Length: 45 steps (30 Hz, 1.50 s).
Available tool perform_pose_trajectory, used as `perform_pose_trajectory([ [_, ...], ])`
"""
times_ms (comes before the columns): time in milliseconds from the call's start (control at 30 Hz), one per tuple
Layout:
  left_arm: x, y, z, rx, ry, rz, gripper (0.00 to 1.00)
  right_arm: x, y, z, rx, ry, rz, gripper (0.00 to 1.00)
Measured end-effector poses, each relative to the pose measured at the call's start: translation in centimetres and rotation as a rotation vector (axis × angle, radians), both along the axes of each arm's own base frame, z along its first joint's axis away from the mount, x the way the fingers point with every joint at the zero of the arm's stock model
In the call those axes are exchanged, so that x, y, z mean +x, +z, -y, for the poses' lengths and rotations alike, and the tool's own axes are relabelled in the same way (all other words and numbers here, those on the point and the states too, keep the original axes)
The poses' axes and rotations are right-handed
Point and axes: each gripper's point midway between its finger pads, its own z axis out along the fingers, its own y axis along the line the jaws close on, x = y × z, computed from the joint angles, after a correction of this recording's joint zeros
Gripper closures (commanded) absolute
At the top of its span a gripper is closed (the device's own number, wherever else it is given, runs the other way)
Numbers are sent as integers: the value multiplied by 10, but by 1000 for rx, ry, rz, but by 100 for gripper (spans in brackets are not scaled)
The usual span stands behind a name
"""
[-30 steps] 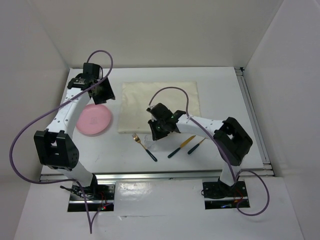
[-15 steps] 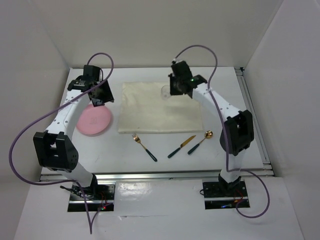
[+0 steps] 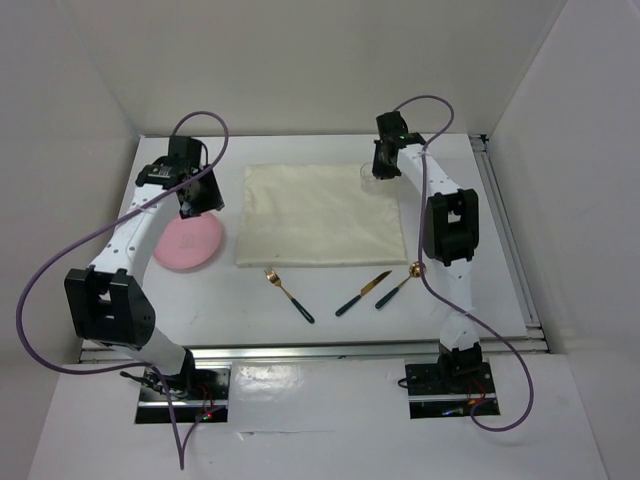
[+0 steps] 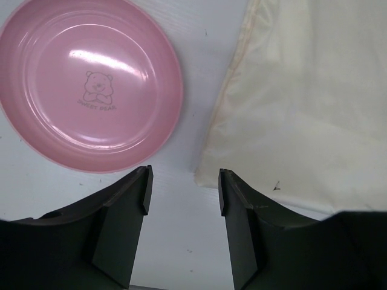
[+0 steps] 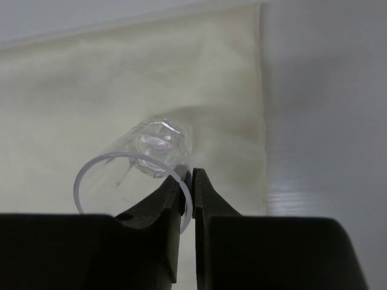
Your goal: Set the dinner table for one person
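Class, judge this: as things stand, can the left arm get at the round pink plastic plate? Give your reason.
Probably yes. The left gripper hangs open right beside the round pink plastic plate, with the cream cloth on its other side; nothing covers the plate.

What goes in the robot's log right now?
right gripper: shut on rim of clear glass cup, over rectangular cream cloth corner | left gripper: open, between round pink plate and cloth

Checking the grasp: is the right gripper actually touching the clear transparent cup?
Touching. The right wrist view shows the right gripper with its dark jaws closed on the thin rim of the clear transparent cup, with no gap visible on either side.
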Motion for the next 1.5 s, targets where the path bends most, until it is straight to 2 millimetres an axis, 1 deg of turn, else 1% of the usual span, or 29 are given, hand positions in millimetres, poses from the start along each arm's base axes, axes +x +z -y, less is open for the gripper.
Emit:
perform_pose_trajectory([
  [67, -1, -3, -1, 6, 5, -6, 35, 1, -9, 6, -6, -11, -26, 100],
  [167, -3, -5, -2, 8, 9, -16, 35, 11, -7, 13, -3, -26, -9, 100],
  [233, -5, -8, -3, 11, 15, -24, 33, 15, -3, 16, 0, -33, 4, 100],
  [267, -6, -10, -3, 12, 20, -29, 31, 15, -3, 17, 1, -34, 6, 100],
  [367, -13, -20, -6, 9, 49, -59, 30, 15, -6, 19, 0, -38, 1, 100],
  [400, -16, -25, -8, 2, 66, -73, 29, 15, -9, 20, -1, -39, -3, 96],
  [433, -20, -30, -11, -2, 84, -91, 27, 15, -11, 20, -1, -40, -7, 83],
  [500, -28, -40, -18, -9, 126, -124, 26, 15, -17, 19, 4, -44, -16, 65],
  [533, -33, -46, -22, -14, 156, -143, 23, 16, -20, 19, 5, -46, -19, 52],
  [567, -38, -52, -26, -14, 175, -163, 21, 15, -22, 18, 11, -45, -23, 28],
  [600, -44, -58, -29, -20, 201, -185, 19, 16, -23, 17, 16, -47, -24, 18],
  [633, -50, -63, -33, -24, 220, -205, 17, 15, -24, 16, 22, -44, -27, 11],
  [700, -58, -69, -39, -34, 257, -230, 7, 15, -24, 13, 32, -37, -28, 3],
  [733, -61, -71, -42, -39, 271, -240, 5, 16, -23, 12, 39, -34, -23, 0],
  [800, -66, -73, -47, -51, 299, -250, 4, 17, -19, 9, 55, -28, -8, 0],
  [867, -72, -77, -54, -65, 341, -263, 4, 13, -13, 9, 62, -24, 0, 0],
  [933, -82, -83, -63, -79, 389, -277, 4, 5, 2, 9, 70, -20, 14, 0],
  [967, -90, -86, -68, -88, 422, -290, 5, 3, 15, 9, 78, -17, 32, 0],
  [1067, -108, -94, -79, -117, 507, -310, 5, 2, 69, 8, 101, -10, 137, 0],
  [1100, -112, -96, -85, -130, 544, -309, 6, 0, 91, 8, 111, -7, 182, 0],
  [1200, -121, -104, -95, -177, 631, -309, 7, -10, 148, 8, 139, 3, 297, 0],
  [1233, -122, -107, -98, -196, 656, -305, 7, -14, 165, 8, 149, 9, 331, 0],
  [1300, -121, -113, -103, -230, 697, -297, 10, -25, 188, 8, 166, 21, 377, 0],
  [1333, -119, -115, -104, -243, 712, -297, 10, -29, 195, 8, 173, 26, 392, 0],
  [1400, -111, -122, -107, -262, 737, -288, 12, -39, 201, 8, 182, 35, 399, 0],
  [1500, -99, -130, -111, -283, 772, -263, 15, -51, 194, 8, 188, 42, 379, 0],
])
